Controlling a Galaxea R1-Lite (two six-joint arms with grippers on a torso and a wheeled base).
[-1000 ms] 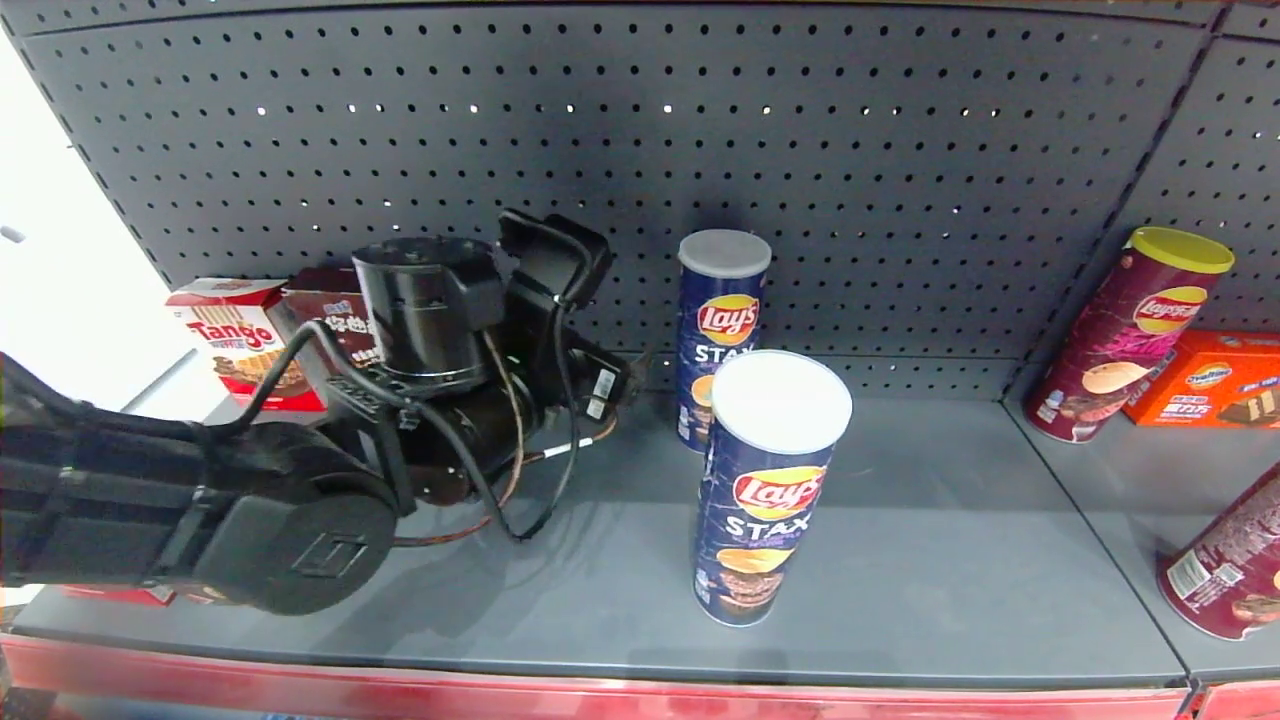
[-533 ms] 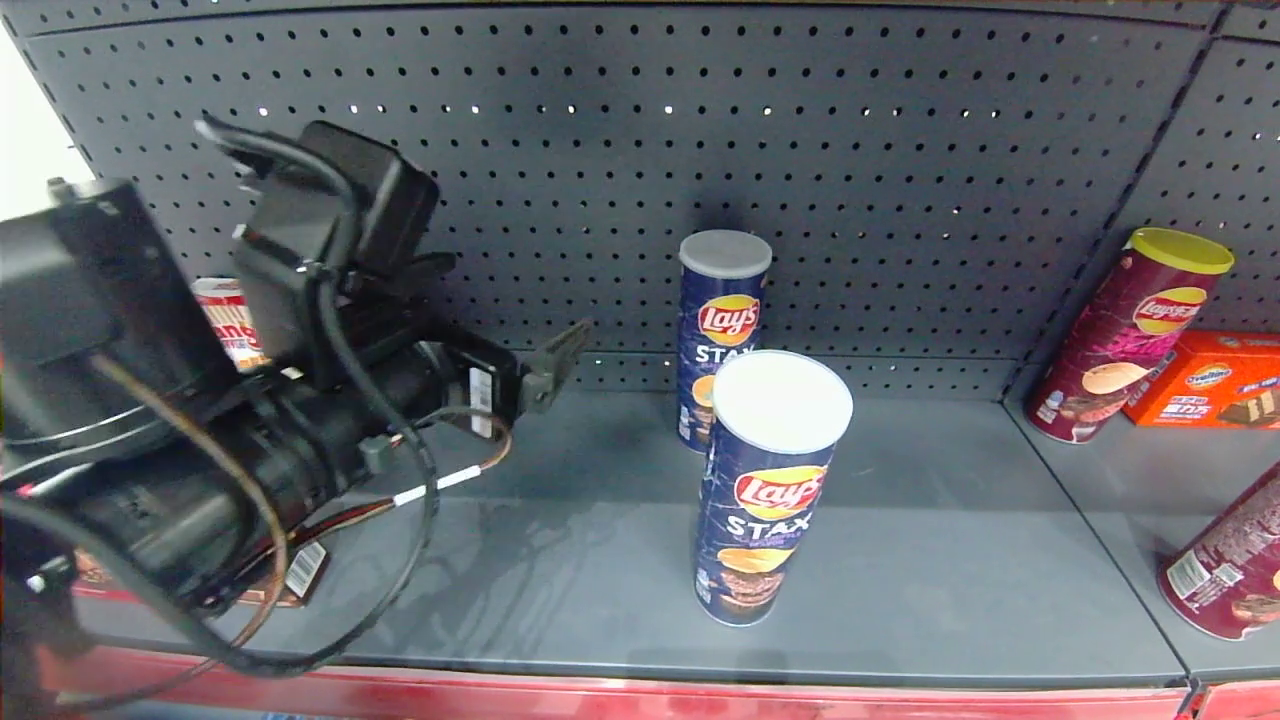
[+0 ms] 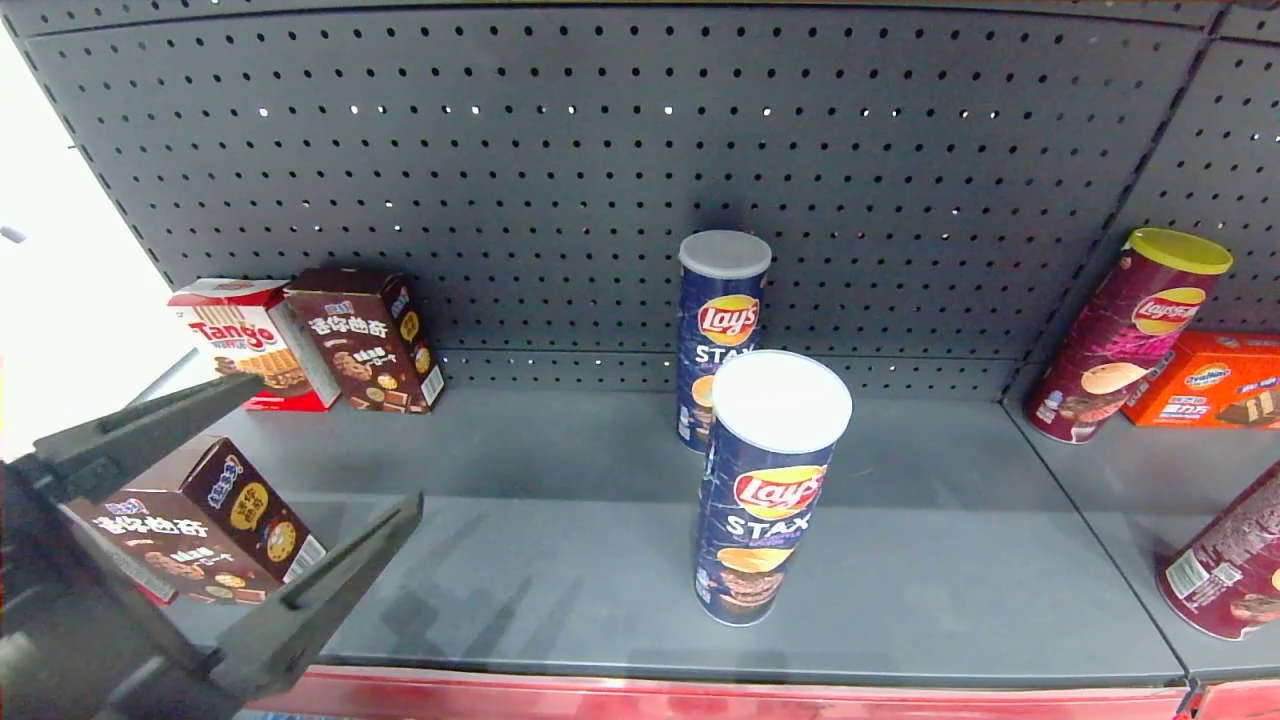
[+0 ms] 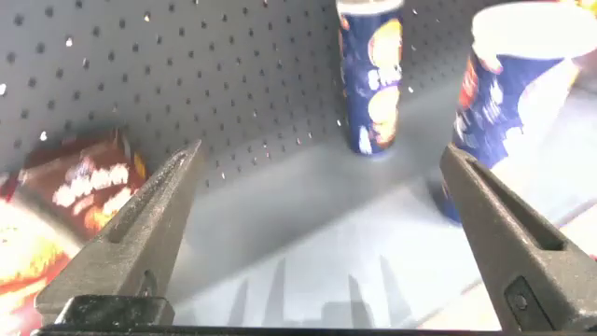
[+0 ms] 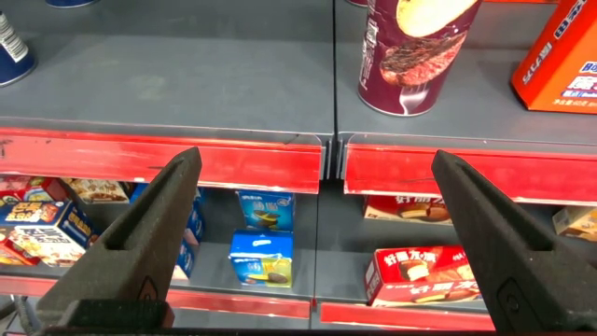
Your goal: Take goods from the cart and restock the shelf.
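My left gripper hangs open at the shelf's front left corner, with nothing between its fingers. A brown cookie box lies on the grey shelf just beyond it. A second brown cookie box and a red and white wafer box stand at the back left. Two blue chip cans stand upright mid-shelf, one at the back and one nearer; both appear ahead of the left gripper. My right gripper is open below the shelf's red front edge.
Two maroon chip cans and an orange box occupy the bay to the right. A pegboard wall backs the shelf. Lower shelves hold more boxed goods. Bare shelf lies between the boxes and the blue cans.
My left arm has pulled back from over the shelf to the lower left, uncovering the boxes at the back. The cans have not moved.
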